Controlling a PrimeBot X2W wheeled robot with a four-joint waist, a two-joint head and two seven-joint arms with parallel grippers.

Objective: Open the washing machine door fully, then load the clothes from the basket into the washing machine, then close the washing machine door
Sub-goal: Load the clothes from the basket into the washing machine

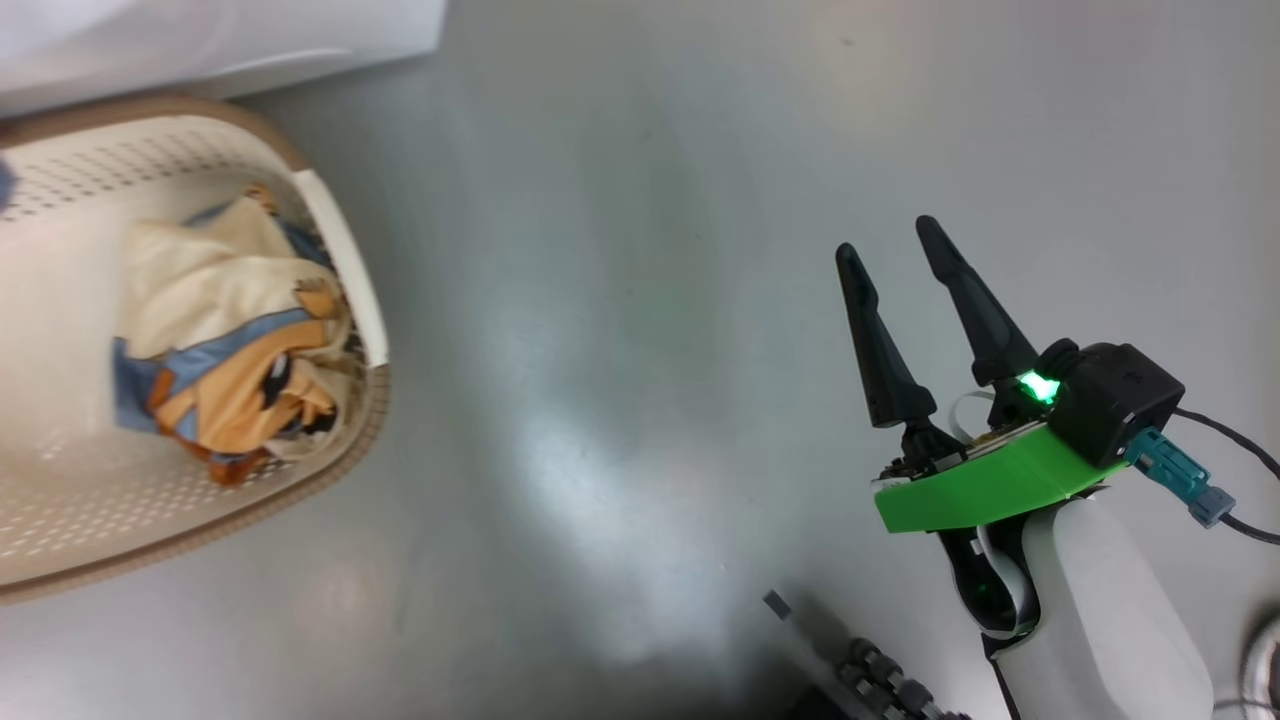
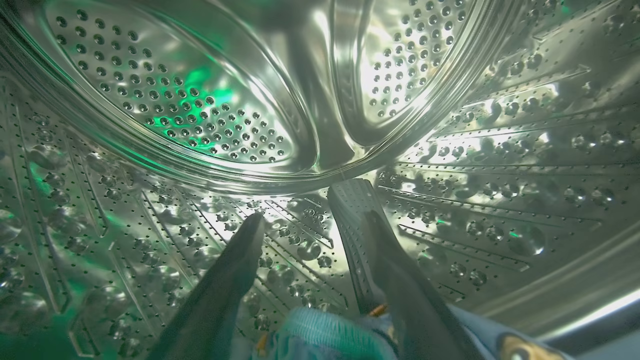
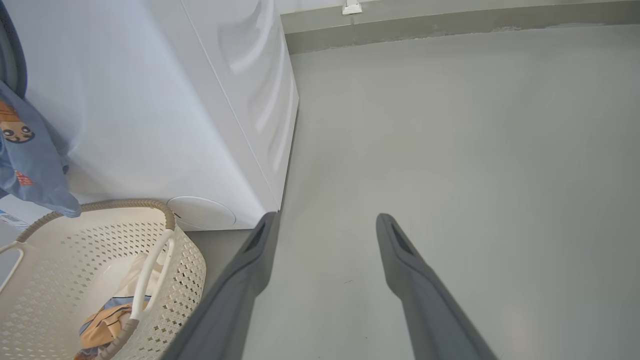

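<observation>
- Step in hand, as judged: loading, first garment of the clothes being delivered.
- The left gripper (image 2: 305,210) was inside the perforated steel drum (image 2: 175,100), fingers spread and pinching nothing.
- The blue garment (image 2: 320,335) lay bunched under the finger bases at the drum's near lip. In the right wrist view part of it hung down the washing machine (image 3: 150,100) front, above the basket (image 1: 60,170).
- The right gripper (image 1: 888,240) hung over bare floor (image 1: 640,300) on the right, well apart from the basket, fingers spread and empty.
- A cream garment (image 1: 200,270) and an orange-tan garment (image 1: 240,390) lay in the basket at left.
- Next move, as judged: push the trailing blue cloth further in, withdraw the left arm, then fetch the basket's contents. Door closing was not yet due.
</observation>
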